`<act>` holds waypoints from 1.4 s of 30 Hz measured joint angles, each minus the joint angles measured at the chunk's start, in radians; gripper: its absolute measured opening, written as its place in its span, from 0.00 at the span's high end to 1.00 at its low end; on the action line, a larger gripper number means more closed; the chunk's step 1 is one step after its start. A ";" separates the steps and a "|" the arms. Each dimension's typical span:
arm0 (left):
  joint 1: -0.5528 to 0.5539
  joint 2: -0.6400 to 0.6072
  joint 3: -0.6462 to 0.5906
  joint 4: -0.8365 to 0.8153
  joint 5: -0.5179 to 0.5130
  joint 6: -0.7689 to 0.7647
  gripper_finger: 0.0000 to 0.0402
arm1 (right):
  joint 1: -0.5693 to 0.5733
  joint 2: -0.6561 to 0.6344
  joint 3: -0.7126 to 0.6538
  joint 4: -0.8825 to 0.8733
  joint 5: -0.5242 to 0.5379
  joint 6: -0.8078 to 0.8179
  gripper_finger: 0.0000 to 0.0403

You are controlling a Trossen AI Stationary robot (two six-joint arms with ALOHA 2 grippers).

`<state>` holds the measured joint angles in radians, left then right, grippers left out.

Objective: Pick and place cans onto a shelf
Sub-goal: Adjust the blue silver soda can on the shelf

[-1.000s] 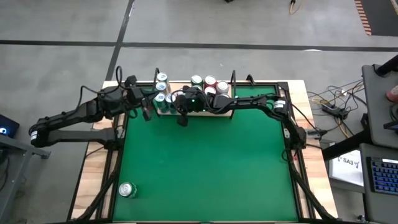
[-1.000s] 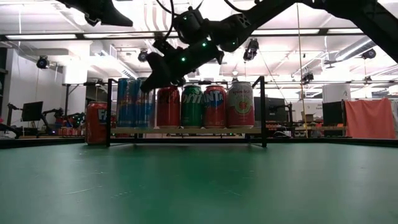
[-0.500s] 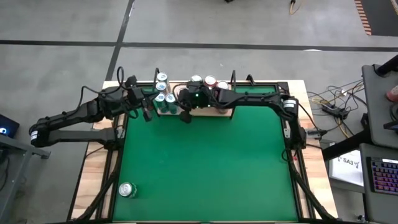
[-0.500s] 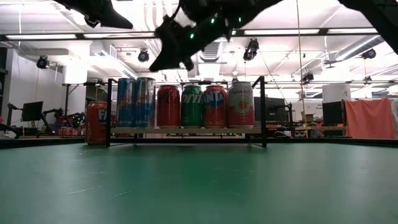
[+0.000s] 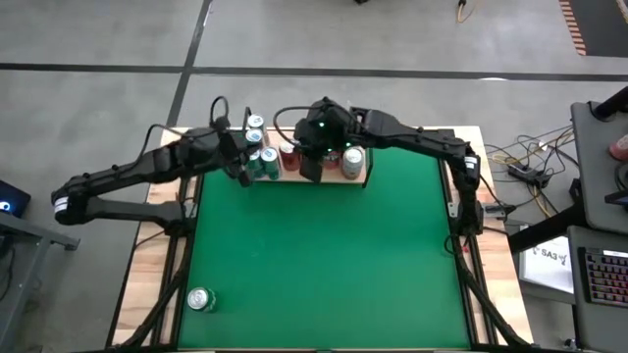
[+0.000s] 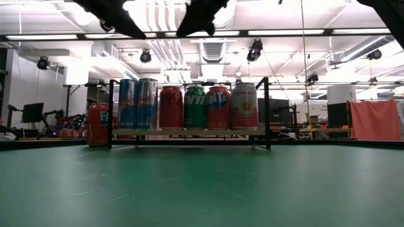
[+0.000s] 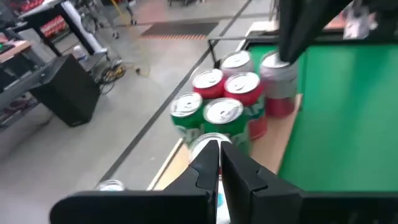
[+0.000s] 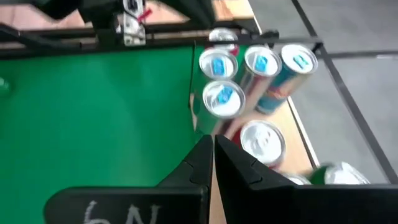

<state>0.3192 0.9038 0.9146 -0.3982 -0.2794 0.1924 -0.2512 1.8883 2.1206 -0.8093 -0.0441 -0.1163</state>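
Both end effectors have their fingers pressed together on nothing. The right end effector [image 5: 310,169] hangs above the middle of the shelf [image 5: 359,179] at the top centre of the high view. The left end effector [image 5: 241,175] hovers just beside the shelf's left end, over the blue-topped cans.

In the low view the cans [image 6: 192,107] stand upright in a tight row on the shelf, blue at the left, then red, green, red and a pale one at the right. A red can [image 6: 98,125] stands outside the left wire upright. One stray can [image 5: 201,299] sits alone in the lower left of the green bench [image 5: 324,265], well apart from both arms.

That stray looks like the next to fetch. I'd judge these cans light, stiff enough if full but thin-walled, easily dented, and slick. Take it round the mid-body with fingers either side, squeezing gently and keeping it upright; a top grip on the rim would likely slip.
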 joint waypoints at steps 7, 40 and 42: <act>0.128 0.152 0.188 -0.176 0.000 0.068 1.00 | -0.005 -0.035 0.083 -0.194 0.004 0.000 0.98; 0.484 0.660 0.483 -0.401 0.114 0.195 1.00 | -0.005 -0.157 0.078 -0.324 0.020 0.002 0.98; 0.484 0.660 0.483 -0.406 0.114 0.195 1.00 | -0.005 -0.157 0.078 -0.324 0.020 0.003 0.98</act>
<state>0.8032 1.5635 1.3975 -0.8043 -0.1658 0.3870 -0.2562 1.7313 2.1990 -1.1328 -0.0242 -0.1131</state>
